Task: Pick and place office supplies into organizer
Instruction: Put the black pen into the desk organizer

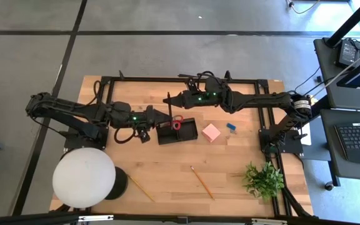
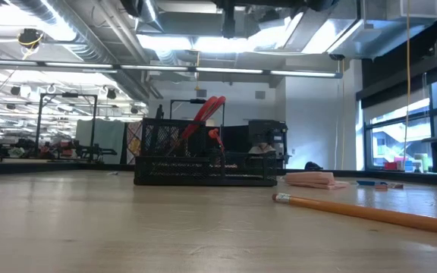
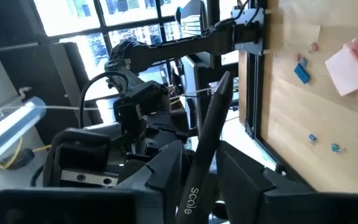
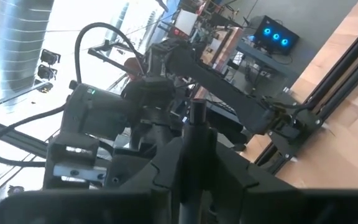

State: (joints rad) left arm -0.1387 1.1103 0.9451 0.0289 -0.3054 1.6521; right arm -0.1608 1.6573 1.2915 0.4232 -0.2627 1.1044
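Note:
The black organizer (image 1: 179, 132) sits mid-table with the red-handled scissors (image 1: 177, 122) standing in it, handles up and leaning (image 2: 206, 115). My left gripper (image 1: 150, 116) hovers just left of the organizer, shut on a black pen (image 3: 211, 121). My right gripper (image 1: 179, 99) hovers beyond its far edge, shut on the same black pen (image 4: 197, 115). On the table lie the pink note block (image 1: 211, 132), the small blue piece (image 1: 231, 127) and two pencils (image 1: 202, 182) (image 1: 141, 187). My left gripper pinches the black pen between its two fingers at the printed part of the barrel (image 3: 191, 196). The pen is lifted clear and sticks out past the fingertips (image 3: 166, 165). My right gripper pinches the same black pen (image 4: 196, 134) between its two fingers. The pen runs across the fingertips, clear of the table.
A large white round lamp (image 1: 84, 176) stands at the near left corner and a green plant (image 1: 264, 179) at the near right. A black frame (image 1: 186, 79) runs along the far edge. Bare wood lies between the organizer and the near edge, apart from the pencils.

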